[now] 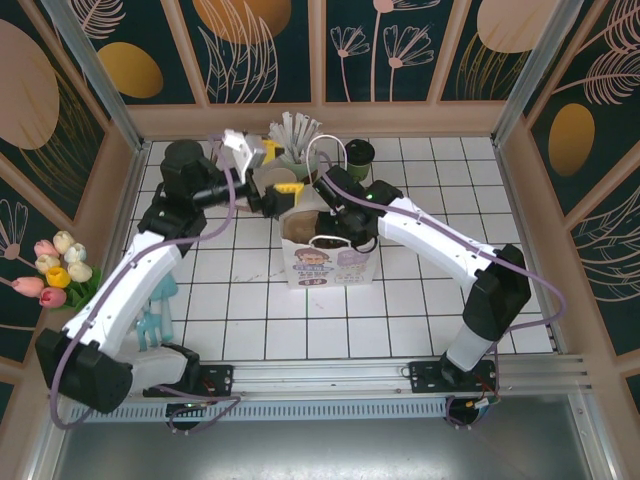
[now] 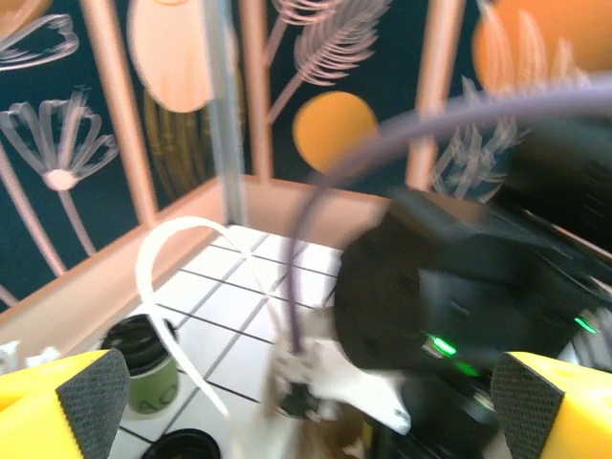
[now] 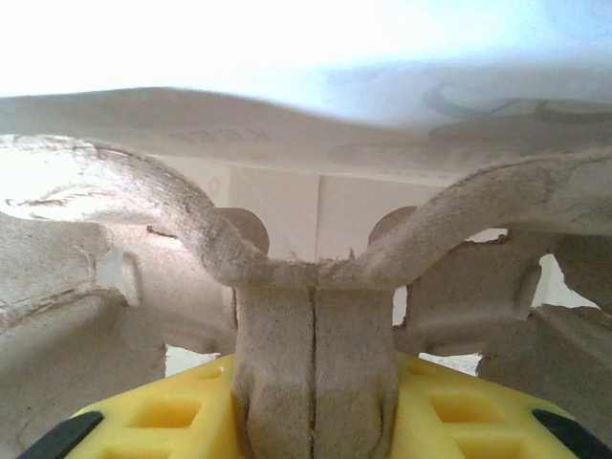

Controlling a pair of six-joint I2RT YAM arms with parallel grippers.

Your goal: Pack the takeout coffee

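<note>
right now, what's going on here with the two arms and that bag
The right gripper is down inside the white paper bag, shut on the centre ridge of the brown pulp carrier. The left gripper hangs wide open by the bag's far left rim, holding nothing. The takeout coffee, a small green cup with a dark lid, stands on the table behind the bag, not yet packed.
</note>
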